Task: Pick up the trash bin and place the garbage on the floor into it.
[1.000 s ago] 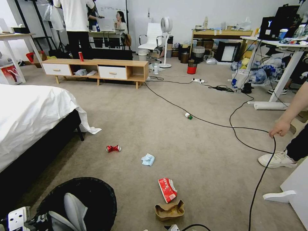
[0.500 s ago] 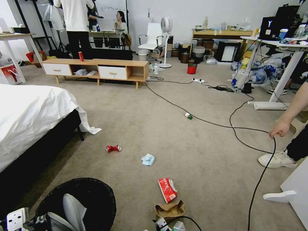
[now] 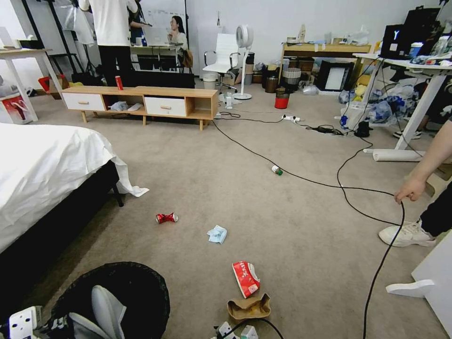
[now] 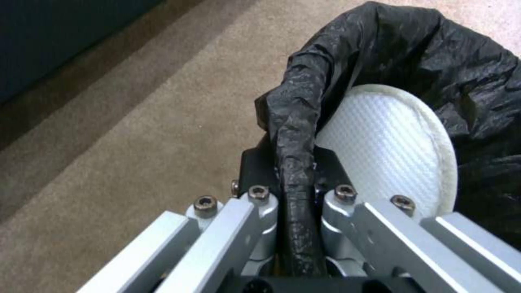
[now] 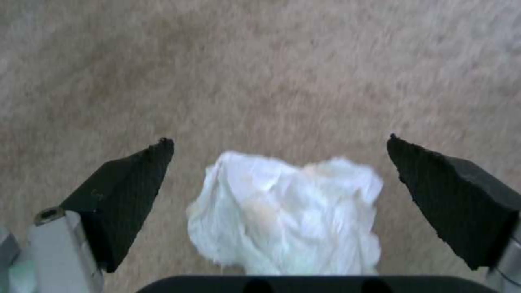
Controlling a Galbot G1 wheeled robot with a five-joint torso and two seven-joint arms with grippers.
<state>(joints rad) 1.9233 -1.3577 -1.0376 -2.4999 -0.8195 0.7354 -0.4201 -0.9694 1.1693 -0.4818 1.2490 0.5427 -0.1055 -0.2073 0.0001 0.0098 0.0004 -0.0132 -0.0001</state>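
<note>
Nearest to me, my left gripper point(image 4: 296, 203) is clamped on the liner-wrapped rim of the trash bin point(image 3: 127, 292), held low at my left over the floor point(image 3: 292, 226). My right gripper point(image 5: 279, 191) hangs with its fingers spread wide around a crumpled white tissue point(image 5: 287, 211) on the carpet. I judge I should descend straight, then close gently. Farther off lie the brown paper bag point(image 3: 248, 308), snack packet point(image 3: 246, 278) and crushed can point(image 3: 166, 217).

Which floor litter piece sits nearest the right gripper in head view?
The brown paper bag, just beyond the right gripper; the red-white snack packet, tissue and crushed can lie farther off.
</note>
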